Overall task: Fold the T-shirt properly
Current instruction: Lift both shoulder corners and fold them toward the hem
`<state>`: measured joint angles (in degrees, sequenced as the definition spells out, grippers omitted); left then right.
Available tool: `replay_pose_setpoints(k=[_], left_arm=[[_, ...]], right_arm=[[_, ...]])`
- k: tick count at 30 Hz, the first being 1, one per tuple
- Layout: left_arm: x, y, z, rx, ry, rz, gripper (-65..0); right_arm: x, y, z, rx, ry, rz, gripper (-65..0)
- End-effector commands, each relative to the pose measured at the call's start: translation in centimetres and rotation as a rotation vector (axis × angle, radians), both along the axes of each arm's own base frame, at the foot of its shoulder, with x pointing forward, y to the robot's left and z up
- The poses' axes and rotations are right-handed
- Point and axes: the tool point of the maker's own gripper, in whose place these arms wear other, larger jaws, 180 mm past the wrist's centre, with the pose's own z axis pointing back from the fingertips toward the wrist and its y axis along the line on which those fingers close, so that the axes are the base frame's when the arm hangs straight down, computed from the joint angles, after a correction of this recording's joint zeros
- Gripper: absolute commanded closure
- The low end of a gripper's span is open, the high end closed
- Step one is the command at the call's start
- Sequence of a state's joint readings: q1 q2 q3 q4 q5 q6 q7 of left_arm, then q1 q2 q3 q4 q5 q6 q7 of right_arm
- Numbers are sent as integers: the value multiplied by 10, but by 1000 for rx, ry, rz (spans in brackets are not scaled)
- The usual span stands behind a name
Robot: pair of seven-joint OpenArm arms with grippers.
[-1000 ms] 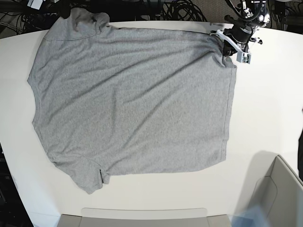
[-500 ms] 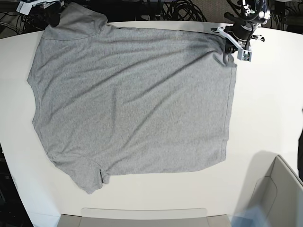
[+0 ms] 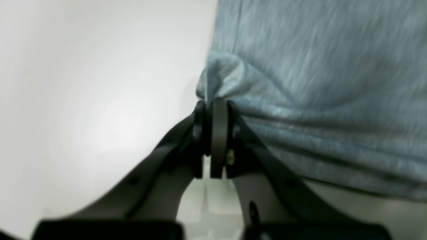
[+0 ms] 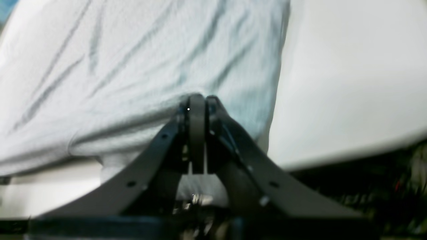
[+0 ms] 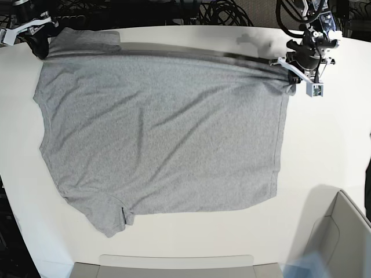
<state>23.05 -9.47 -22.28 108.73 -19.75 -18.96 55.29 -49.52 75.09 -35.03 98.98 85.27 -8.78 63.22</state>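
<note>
The heather-grey T-shirt [image 5: 162, 127] lies spread over the white table [image 5: 330, 145], its far edge pulled taut into a straight ridge between both grippers. My left gripper [image 5: 290, 78] is shut on the shirt's far right corner; in the left wrist view its jaws [image 3: 210, 106] pinch a bunched fold of the T-shirt [image 3: 317, 66]. My right gripper [image 5: 39, 49] is shut on the far left corner by the sleeve; in the right wrist view the closed gripper [image 4: 198, 100] grips the T-shirt [image 4: 133, 60].
A grey bin [image 5: 342, 231] stands at the near right corner, another bin edge [image 5: 174, 263] along the near side. Cables [image 5: 220, 11] lie behind the table's far edge.
Both grippers have moved apart and lifted the shirt's far edge: the right gripper went left, the left gripper went right and toward the camera. The far edge is now stretched straight.
</note>
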Motion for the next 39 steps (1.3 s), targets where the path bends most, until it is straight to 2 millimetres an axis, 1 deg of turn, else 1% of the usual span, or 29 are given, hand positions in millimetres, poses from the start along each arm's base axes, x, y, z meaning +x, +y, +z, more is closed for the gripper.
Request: replay_pose_setpoints(k=[1,3,5,6,10,14,18,20,22,25,29,32,35,39], left_arm=[[8,4,10,16,-32,1,0],[16,3,14,13,-46,3,0],[23,4,17,13,-62,8,0],[26,4,19,13,-70,10,0],[34,-1,20,-8,-49,13,0],[46,-3,26,-19,-59,17,0],[57,-3,31,-21,-80,15,0],[62,-2,28,-31,-76,20,0],[65,-2,18,-51,-55,30,0],[68,0,10,-69,-41,44,0],[69,2,9,-69,-41,50,0],[84,1,18,-73,-77,46,0],[90,0,16,-85,-74,49,0],[102,1,10,-112,-67,60,0]], right_arm=[[9,-4,9,-29,-34,21,0],[18,-7,13,-53,-48,35,0],[25,-7,10,-61,-32,50,0],[33,-8,9,-66,-32,57,0],[59,-22,1,-118,-9,72,0],[84,-31,2,-144,-9,76,0],[103,-37,3,-172,-6,68,0],[113,-42,3,-182,5,63,0],[124,-49,0,-193,22,52,0],[140,-50,-7,-172,43,27,0],[158,-51,-16,-145,81,1,0],[172,-53,-16,-133,84,-12,0],[186,-54,-10,-128,84,-17,0],[207,-48,-6,-93,95,-21,0]])
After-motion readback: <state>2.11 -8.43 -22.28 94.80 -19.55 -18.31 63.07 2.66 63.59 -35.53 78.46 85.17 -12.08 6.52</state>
